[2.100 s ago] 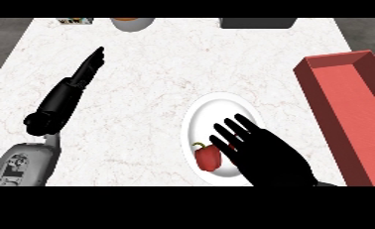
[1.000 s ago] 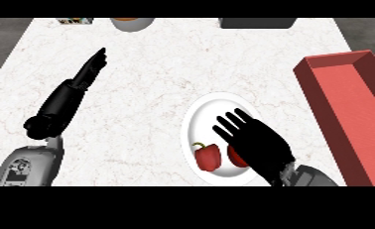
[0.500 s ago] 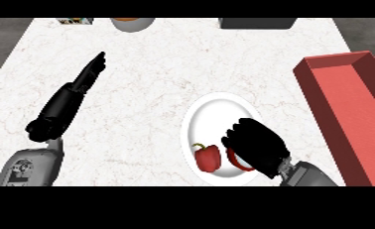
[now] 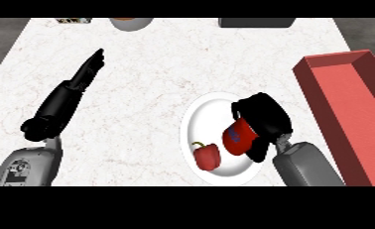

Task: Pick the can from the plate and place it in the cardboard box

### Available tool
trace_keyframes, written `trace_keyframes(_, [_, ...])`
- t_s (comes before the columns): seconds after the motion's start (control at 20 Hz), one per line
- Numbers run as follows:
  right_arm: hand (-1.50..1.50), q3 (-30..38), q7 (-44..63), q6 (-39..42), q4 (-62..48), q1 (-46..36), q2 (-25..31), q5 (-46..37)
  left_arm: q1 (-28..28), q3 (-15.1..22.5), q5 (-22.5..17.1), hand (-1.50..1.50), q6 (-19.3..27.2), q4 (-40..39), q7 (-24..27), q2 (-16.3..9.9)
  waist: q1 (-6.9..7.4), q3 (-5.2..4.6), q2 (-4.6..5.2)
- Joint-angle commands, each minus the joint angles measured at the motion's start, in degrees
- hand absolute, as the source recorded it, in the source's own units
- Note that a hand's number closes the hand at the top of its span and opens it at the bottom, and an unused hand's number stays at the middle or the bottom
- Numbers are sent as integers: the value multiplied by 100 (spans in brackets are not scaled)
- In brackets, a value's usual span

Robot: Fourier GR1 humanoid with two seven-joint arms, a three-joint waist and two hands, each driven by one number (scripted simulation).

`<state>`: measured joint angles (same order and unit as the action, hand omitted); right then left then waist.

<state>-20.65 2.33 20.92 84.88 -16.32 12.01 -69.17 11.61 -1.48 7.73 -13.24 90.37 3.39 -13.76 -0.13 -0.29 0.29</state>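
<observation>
On the white plate at the counter's right, the right hand curls round the red can, tilting it over the plate, apparently as the pick-up grasp; a red pepper lies just beside. The red box waits near on the right. The left hand rests on the left, fingers straight, holding nothing.
</observation>
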Motion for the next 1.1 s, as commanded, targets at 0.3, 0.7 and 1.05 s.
trace_keyframes(0.3, [150,2028,2161,-1451,-1912,-2107,-954,-185,-51,263,151,0,21,85,33,167,283,33,38])
trace_keyframes(0.7, [150,1755,2846,-1459,-1512,-2885,-1012,-759,29,-111,-103,0,-201,16,-102,-56,66,28,-44])
trace_keyframes(1.05, [150,2663,4102,-2316,-809,-3020,-778,-970,102,-315,-190,0,-175,0,-111,-131,13,30,-64])
